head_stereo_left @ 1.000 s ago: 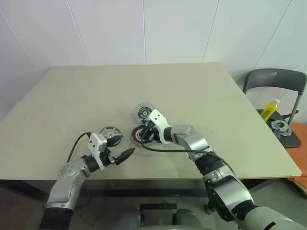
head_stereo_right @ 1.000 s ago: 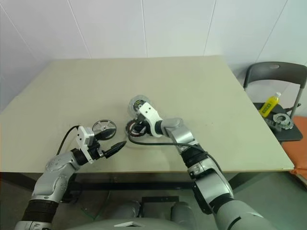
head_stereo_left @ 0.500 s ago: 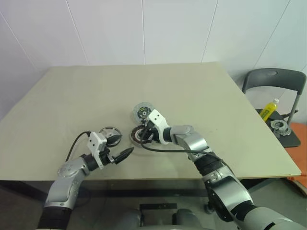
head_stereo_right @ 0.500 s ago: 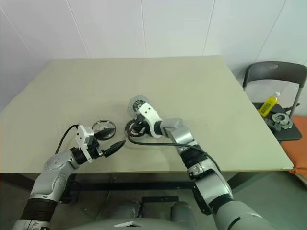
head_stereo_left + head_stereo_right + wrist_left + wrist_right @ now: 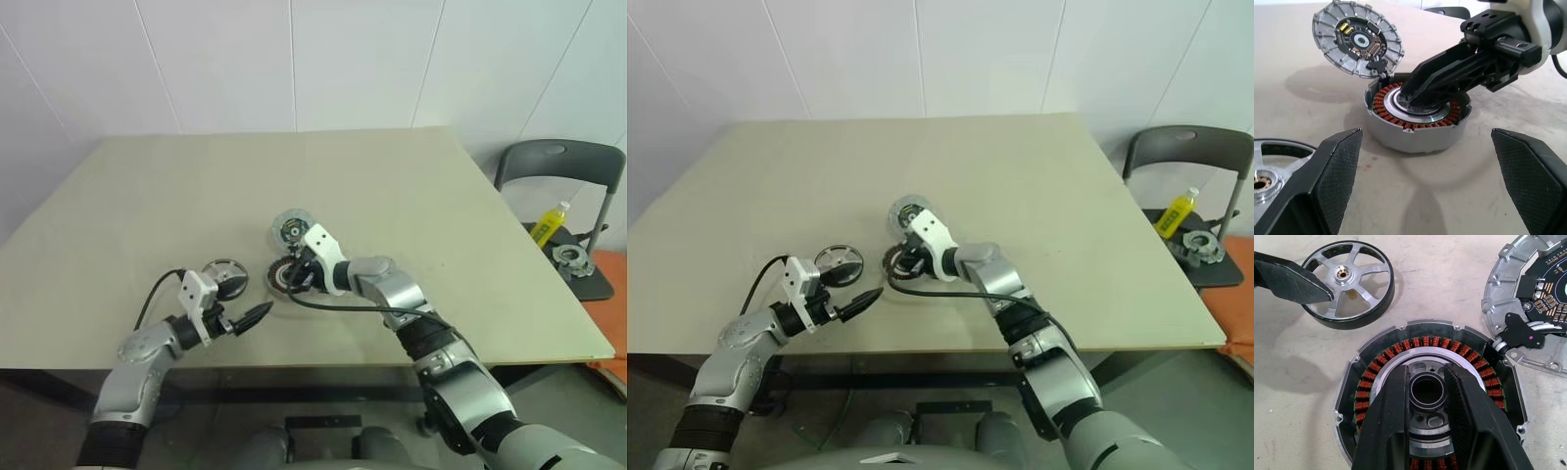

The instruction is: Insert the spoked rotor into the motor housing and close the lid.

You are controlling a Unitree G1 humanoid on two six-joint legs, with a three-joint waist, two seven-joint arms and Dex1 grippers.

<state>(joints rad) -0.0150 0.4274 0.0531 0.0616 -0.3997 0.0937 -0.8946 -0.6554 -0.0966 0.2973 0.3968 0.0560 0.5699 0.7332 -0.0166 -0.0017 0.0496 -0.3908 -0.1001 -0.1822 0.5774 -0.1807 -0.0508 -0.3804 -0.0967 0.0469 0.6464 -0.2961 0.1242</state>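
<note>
Rotor (image 5: 1348, 283) on table (image 5: 411, 196) by spread left hand (image 5: 1425, 183), right hand (image 5: 1426, 399) pinching housing (image 5: 1430, 396) hub, lid (image 5: 1357, 38) beside housing.

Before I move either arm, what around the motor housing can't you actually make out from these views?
- Near half of the motor housing: in the right wrist view the right gripper covers its windings.
- Whether those fingers grip the central hub or only straddle it.
- Spoked rotor: cut off by the left wrist view's edge and the left gripper.
- Lid: cut off by the right wrist view's edge.
</note>
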